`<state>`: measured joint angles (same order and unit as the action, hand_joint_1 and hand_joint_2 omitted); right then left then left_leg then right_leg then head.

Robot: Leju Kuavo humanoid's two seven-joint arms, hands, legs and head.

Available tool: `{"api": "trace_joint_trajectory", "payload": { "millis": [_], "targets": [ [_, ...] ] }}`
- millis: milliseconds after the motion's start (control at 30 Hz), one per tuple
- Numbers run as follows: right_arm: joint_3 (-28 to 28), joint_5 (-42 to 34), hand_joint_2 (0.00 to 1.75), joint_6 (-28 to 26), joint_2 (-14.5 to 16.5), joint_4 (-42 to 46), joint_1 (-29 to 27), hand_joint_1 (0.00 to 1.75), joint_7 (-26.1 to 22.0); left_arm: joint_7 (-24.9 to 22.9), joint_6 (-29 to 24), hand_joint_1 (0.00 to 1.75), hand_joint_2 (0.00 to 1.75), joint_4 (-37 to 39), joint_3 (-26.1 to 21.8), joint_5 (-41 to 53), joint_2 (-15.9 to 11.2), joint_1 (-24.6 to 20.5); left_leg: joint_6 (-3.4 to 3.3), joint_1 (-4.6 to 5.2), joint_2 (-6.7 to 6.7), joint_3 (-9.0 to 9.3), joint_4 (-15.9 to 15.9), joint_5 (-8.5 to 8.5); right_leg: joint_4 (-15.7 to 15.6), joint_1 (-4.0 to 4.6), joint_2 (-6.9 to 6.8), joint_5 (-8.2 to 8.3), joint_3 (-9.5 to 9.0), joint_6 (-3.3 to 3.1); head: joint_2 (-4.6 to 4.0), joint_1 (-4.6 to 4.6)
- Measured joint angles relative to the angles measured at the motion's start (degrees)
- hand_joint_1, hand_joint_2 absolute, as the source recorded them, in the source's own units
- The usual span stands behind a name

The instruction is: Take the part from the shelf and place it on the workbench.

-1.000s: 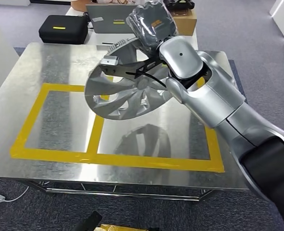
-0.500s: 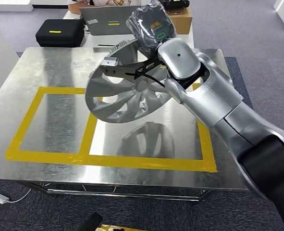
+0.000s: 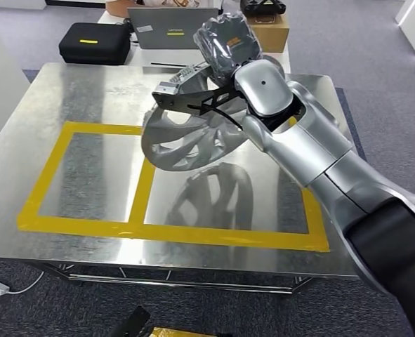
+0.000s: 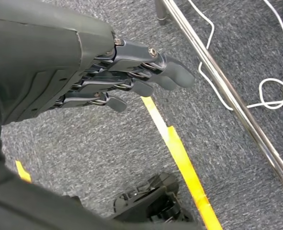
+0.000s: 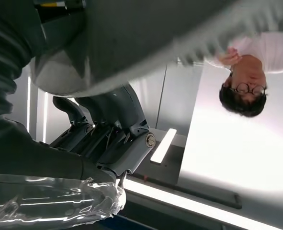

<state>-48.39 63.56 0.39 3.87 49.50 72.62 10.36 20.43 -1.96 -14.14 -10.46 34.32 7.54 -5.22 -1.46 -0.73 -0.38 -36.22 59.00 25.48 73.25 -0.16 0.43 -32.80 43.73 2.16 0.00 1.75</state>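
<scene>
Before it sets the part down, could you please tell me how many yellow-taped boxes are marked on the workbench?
2. A left box is fully visible. A right box shares its middle strip of tape; the right hand holds the wheel cover above it, and the arm hides its far corner.

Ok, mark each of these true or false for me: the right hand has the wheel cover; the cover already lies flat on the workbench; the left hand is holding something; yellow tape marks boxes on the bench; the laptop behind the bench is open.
1. The right hand holds the wheel cover: true.
2. The cover lies flat on the workbench: false, it hangs tilted above it.
3. The left hand holds something: false, it is empty, over the carpet.
4. Yellow tape marks boxes on the bench: true.
5. The laptop is open: false, its lid is shut.
</scene>
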Motion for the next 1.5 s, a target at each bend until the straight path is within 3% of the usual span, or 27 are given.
{"api": "trace_joint_trajectory", "payload": {
  "millis": [33, 67, 133, 200, 300, 367, 433, 467, 533, 567, 600, 667, 700, 767, 867, 933, 1000, 1033, 1067, 1100, 1167, 1233, 1367, 1433, 1500],
  "targets": [
    [0.0, 0.0, 1.75, 0.0, 0.1, -0.6, -0.2, 1.75, 0.1, 0.0, -0.1, 0.00, 0.00, 0.0, 0.0, -0.1, 0.0, 0.0, -0.03, 0.02, -0.01, 0.01, 0.0, 0.02, 1.5, 0.00, 0.00, -0.05, 0.80, 0.00, 0.00, 0.02],
    [0.0, 0.0, 1.75, 0.0, 0.2, -1.0, -0.3, 1.75, 0.1, -0.1, -0.1, 0.00, 0.00, 0.0, 0.0, -0.1, 0.1, 0.1, -0.03, 0.02, -0.06, 0.03, 0.0, 0.03, 0.8, 0.00, -0.01, 0.92, 0.53, -0.09, 0.00, 0.02],
    [0.0, 0.0, 1.75, -0.1, 0.5, -1.7, -0.4, 1.75, 0.3, -0.1, -0.1, 0.00, 0.00, 0.0, 0.0, -0.2, 0.2, 0.1, 0.07, 0.03, -0.23, 0.16, 0.0, 0.11, -5.9, 0.03, -0.02, 4.62, -2.74, -0.49, 0.00, 0.04],
    [0.1, 0.0, 1.75, -0.4, 0.8, -2.4, -0.4, 1.75, 0.3, -0.2, -0.2, 0.00, 0.00, 0.0, 0.0, -0.2, 0.3, 0.2, 0.43, 0.23, -0.35, 0.09, 0.1, 0.21, -12.5, 0.17, -0.04, 6.75, -6.37, -0.87, 0.00, -0.01],
    [0.1, 0.1, 1.75, -1.1, 1.6, -3.5, -0.4, 1.75, 0.1, -0.5, -0.5, 0.00, 0.00, 0.0, 0.1, -0.2, 0.4, 0.3, 1.28, 0.31, -0.35, 0.04, 0.0, 0.06, -14.6, 0.31, 0.12, 6.73, -7.59, -1.39, 0.00, -0.09],
    [0.1, 0.2, 1.75, -1.3, 2.2, -4.2, -0.4, 1.75, -0.2, -0.7, -0.6, 0.00, 0.00, 0.0, 0.3, -0.2, 0.5, 0.3, 1.87, 0.24, -0.29, -0.11, 0.7, 0.90, -15.0, 0.14, 0.11, 6.89, -7.90, -1.96, 0.00, -0.14],
    [0.0, 0.2, 1.75, -1.3, 3.0, -4.8, -0.5, 1.75, -0.4, -0.8, -0.7, 0.00, 0.00, 0.0, 0.4, -0.3, 0.5, 0.3, 2.34, 0.17, -0.24, -2.00, 5.1, 3.74, -15.3, -0.02, 0.06, 6.99, -8.15, -2.42, 0.00, -0.26],
    [0.0, 0.2, 1.75, -1.3, 3.4, -5.1, -0.7, 1.64, -0.5, -0.8, -0.7, 0.00, 0.00, 0.0, 0.4, -0.4, 0.5, 0.3, 2.51, 0.16, -0.23, -3.63, 8.7, 5.47, -15.3, 0.00, 0.05, 6.96, -8.18, -2.57, 0.00, -0.32],
    [-0.1, 0.2, 1.75, -1.4, 3.8, -5.6, -0.9, 0.78, -0.5, -0.8, -0.7, 0.00, 0.00, 0.0, 0.4, -0.4, 0.5, 0.4, 2.75, 0.13, -0.21, -6.37, 14.3, 7.21, -15.2, 0.06, 0.05, 6.91, -8.24, -2.66, 0.00, -0.28],
    [-0.1, 0.2, 1.75, -1.4, 3.9, -5.8, -1.0, 0.34, -0.5, -0.8, -0.7, 0.00, 0.00, 0.0, 0.5, -0.4, 0.5, 0.5, 2.81, 0.11, -0.19, -6.64, 14.7, 6.64, -15.2, 0.06, 0.05, 6.89, -8.29, -2.67, 0.00, -0.29],
    [-0.1, 0.2, 1.75, -1.4, 4.0, -6.0, -1.0, 0.01, -0.5, -0.8, -0.7, 0.00, 0.00, 0.0, 0.5, -0.5, 0.5, 0.6, 2.81, 0.09, -0.16, -5.86, 13.1, 5.08, -15.2, 0.05, 0.08, 6.87, -8.37, -2.64, 0.00, -0.28],
    [-0.1, 0.2, 1.75, -1.5, 4.2, -6.3, -1.0, 0.00, -0.4, -0.9, -0.8, 0.00, 0.00, 0.0, 0.5, -0.7, 0.5, 0.6, 2.64, 0.09, -0.11, -2.44, 6.4, 1.34, -15.1, 0.12, 0.16, 6.74, -8.53, -2.45, 0.00, -0.29],
    [0.0, 0.2, 1.75, -1.6, 4.2, -6.5, -0.9, 0.00, -0.4, -0.9, -0.8, 0.00, 0.00, 0.0, 0.5, -0.8, 0.5, 0.5, 2.42, 0.12, -0.08, -0.84, 3.1, 0.35, -15.0, 0.22, 0.25, 6.67, -8.48, -2.28, 0.00, -0.27],
    [0.1, 0.4, 1.75, -1.7, 4.3, -6.9, -0.6, 0.00, -0.3, -1.0, -1.0, 0.00, 0.00, 0.0, 0.8, -1.0, 0.5, 0.5, 1.89, 0.28, -0.08, 0.55, 0.2, 0.23, -14.9, 0.39, 0.34, 6.64, -8.29, -1.82, 0.00, -0.23],
    [0.1, 0.8, 1.75, -1.9, 4.4, -7.3, -0.5, 0.00, -0.3, -1.1, -1.1, 0.00, 0.00, 0.0, 1.1, -1.2, 0.5, 0.6, 0.93, 0.18, -0.07, 0.77, -0.3, 0.10, -14.2, 0.26, 0.23, 6.07, -7.75, -1.01, 0.00, -0.17],
    [0.1, 1.0, 1.75, -1.9, 4.4, -7.6, -0.5, 0.00, -0.4, -1.1, -1.1, 0.00, 0.00, 0.0, 1.3, -1.2, 0.6, 0.6, 0.36, 0.02, 0.00, 0.87, -0.6, -0.09, -9.9, 0.13, 0.10, 3.54, -5.63, -0.50, 0.00, 0.04],
    [0.1, 1.1, 1.75, -1.9, 4.4, -7.9, -0.6, 0.00, -0.4, -1.1, -1.1, 0.00, 0.00, 0.0, 1.4, -1.2, 0.6, 0.6, 0.12, 0.04, 0.10, 0.86, -0.6, -0.09, -2.4, 0.04, 0.05, 0.21, -2.21, -0.19, 0.00, 0.16],
    [0.0, 1.1, 1.75, -1.9, 4.4, -8.0, -0.7, 0.00, -0.4, -1.1, -1.1, 0.00, 0.00, 0.0, 1.5, -1.2, 0.6, 0.6, 0.11, 0.05, 0.14, 0.86, -0.5, -0.09, 0.4, 0.02, 0.04, -0.57, -0.94, -0.12, 0.00, 0.15],
    [0.0, 1.1, 1.31, -1.9, 4.4, -8.1, -0.7, 0.00, -0.4, -1.1, -1.1, 0.00, 0.00, 0.0, 1.5, -1.2, 0.6, 0.6, 0.11, 0.05, 0.15, 0.87, -0.5, -0.10, 1.1, 0.00, 0.04, -0.32, -0.59, -0.12, 0.00, 0.17],
    [0.0, 1.1, 0.87, -1.9, 4.4, -8.2, -0.7, 0.00, -0.4, -1.1, -1.1, 0.00, 0.00, 0.0, 1.5, -1.2, 0.6, 0.6, 0.11, 0.05, 0.14, 0.89, -0.5, -0.11, -0.3, -0.01, 0.03, 0.86, -1.33, -0.20, 0.00, 0.18],
    [0.0, 1.2, 0.00, -1.9, 4.5, -8.3, -0.6, 0.00, -0.4, -1.1, -1.1, 0.00, 0.00, 0.0, 1.5, -1.2, 0.6, 0.6, 0.22, 0.08, 0.09, 0.92, -0.5, -0.13, -7.7, -0.01, -0.03, 4.13, -5.19, -0.52, 0.00, 0.19],
    [0.0, 1.4, 0.00, -1.9, 4.8, -8.3, -0.5, 0.00, -0.5, -1.1, -1.1, 0.00, 0.00, 0.0, 1.6, -1.3, 0.6, 0.6, 0.68, 0.30, 0.03, 0.77, -0.5, -0.19, -13.6, 0.08, -0.05, 5.71, -8.45, -0.92, 0.00, 0.10],
    [-0.5, 2.9, 0.00, -1.3, 5.4, -8.4, -0.4, 0.00, -1.2, -1.1, -1.1, 0.00, 0.00, 0.0, 1.7, -1.4, 0.6, 0.7, 1.99, 0.30, 0.09, 0.53, -0.4, -0.10, -15.2, 0.09, 0.17, 6.28, -9.16, -1.99, 0.00, -0.02],
    [-0.8, 3.4, 0.00, -0.9, 5.7, -8.4, -0.4, 0.00, -1.3, -1.1, -1.1, 0.00, 0.00, 0.0, 1.8, -1.4, 0.6, 0.7, 2.52, 0.21, 0.11, -0.79, 2.8, 2.30, -15.5, -0.09, 0.12, 6.54, -9.24, -2.57, 0.00, -0.18],
    [-1.2, 3.6, 0.00, -0.4, 5.9, -8.4, -0.4, 0.00, -1.4, -1.1, -1.1, 0.00, 0.00, 0.0, 1.8, -1.4, 0.6, 0.7, 2.87, 0.15, 0.12, -3.82, 9.9, 5.99, -15.5, 0.02, 0.08, 6.54, -9.23, -2.81, 0.00, -0.29]
  ]
}}
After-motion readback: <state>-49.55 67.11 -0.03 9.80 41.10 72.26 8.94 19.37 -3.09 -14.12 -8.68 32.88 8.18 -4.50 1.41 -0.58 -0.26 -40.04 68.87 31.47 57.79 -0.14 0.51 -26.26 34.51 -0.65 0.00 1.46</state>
